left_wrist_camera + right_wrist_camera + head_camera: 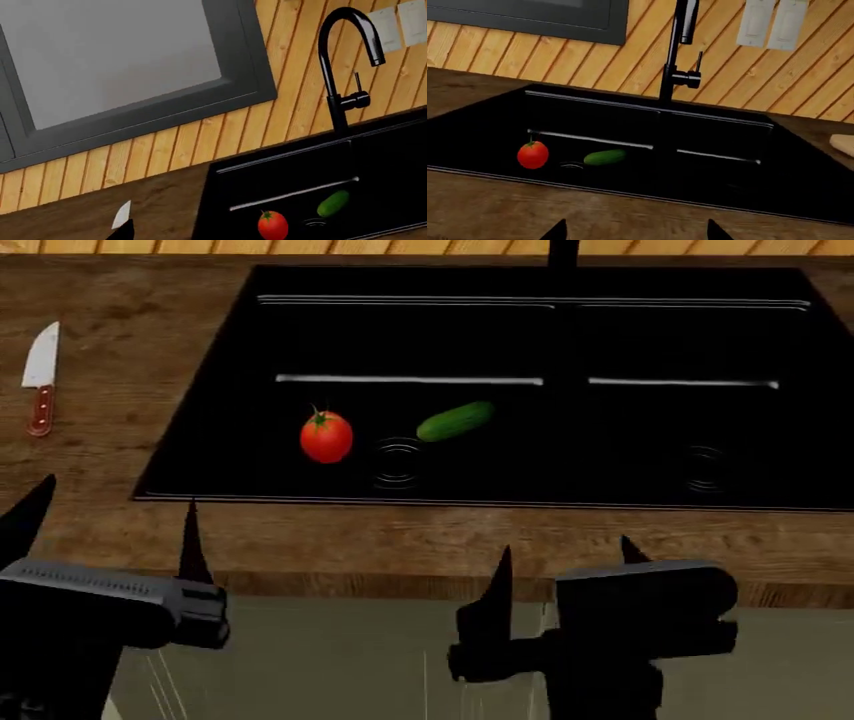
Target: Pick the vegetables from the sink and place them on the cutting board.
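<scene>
Red and round, the tomato (326, 436) sits in the black sink (200, 440), close by a ringed drain (395, 462) — the green cucumber (455, 421) lies just past that drain. Both grippers — left gripper (114, 515), right gripper (567, 560) — hang before the sink, fingers spread wide, holding nothing.
</scene>
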